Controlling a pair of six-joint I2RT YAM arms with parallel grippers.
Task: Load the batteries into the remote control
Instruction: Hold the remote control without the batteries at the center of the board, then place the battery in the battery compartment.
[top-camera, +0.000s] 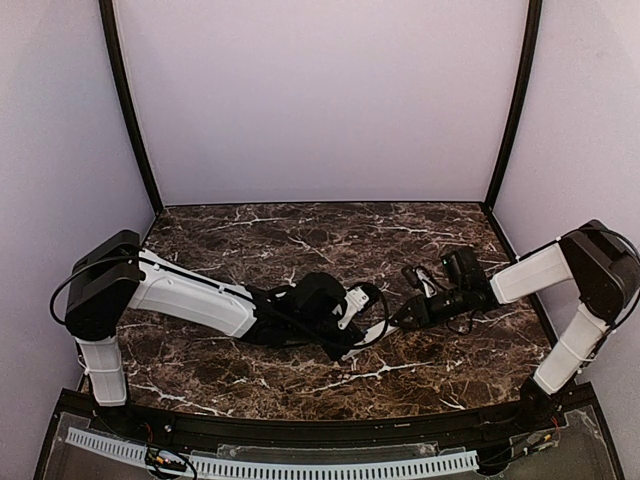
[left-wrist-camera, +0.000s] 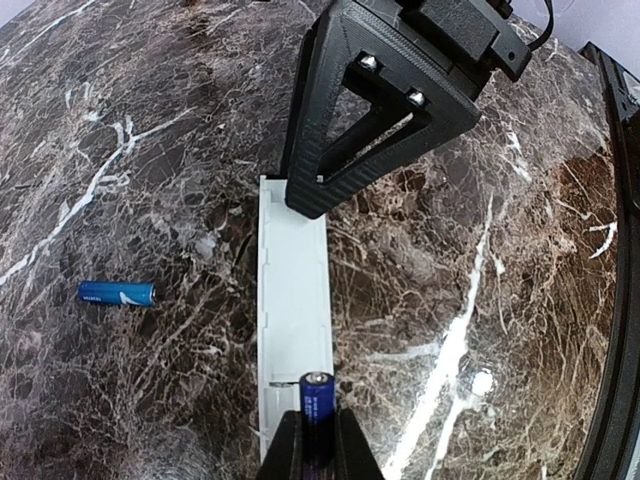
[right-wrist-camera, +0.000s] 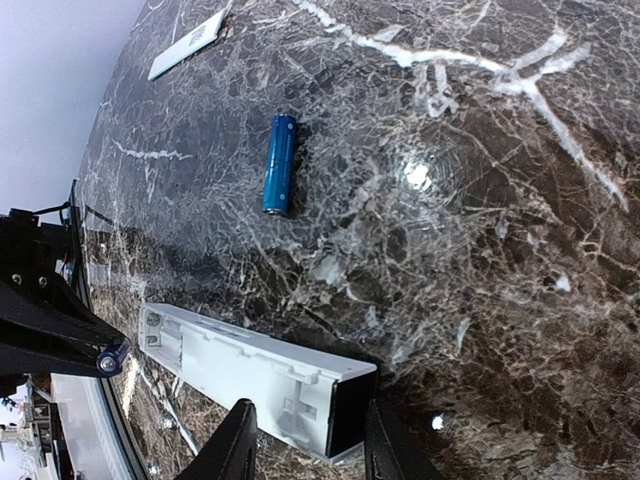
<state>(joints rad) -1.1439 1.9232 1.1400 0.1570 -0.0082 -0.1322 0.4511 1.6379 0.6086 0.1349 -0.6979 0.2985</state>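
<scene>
Across the middle of the worktop (top-camera: 220, 240), the two arms are meeting tip to tip, and the loading is sitting at an early stage, by my reading. Between them the remote (left-wrist-camera: 295, 300) is lying flat, running left to right, with its back open and facing up. The long white channel is showing bare, so no cell is seated yet. The right end effector (right-wrist-camera: 310, 420) is clamping the remote's right end, one finger pressing each long side and pinning it to the stone. The left end effector (left-wrist-camera: 318, 450) is hovering at the remote's left end with its fingers closed on one battery (left-wrist-camera: 317, 400). That battery is pointing along the channel, just over the opening and not yet down in it. What is remaining, as I judge it, is lowering this cell into place, fetching and seating the second, and probably refitting the cover.

Counting, largest first:
- one worktop
- two arms, each carrying one end effector
- one remote
- one flat white strip (right-wrist-camera: 190, 42), lying well apart toward the far left; it is probably the compartment cover, though it is showing too small to be sure
- two blue batteries

One battery is riding in the left fingers. The other battery (left-wrist-camera: 117, 293) is lying loose on its side on the far side of the remote, near it but not touching, with neither end effector reaching for it.
</scene>
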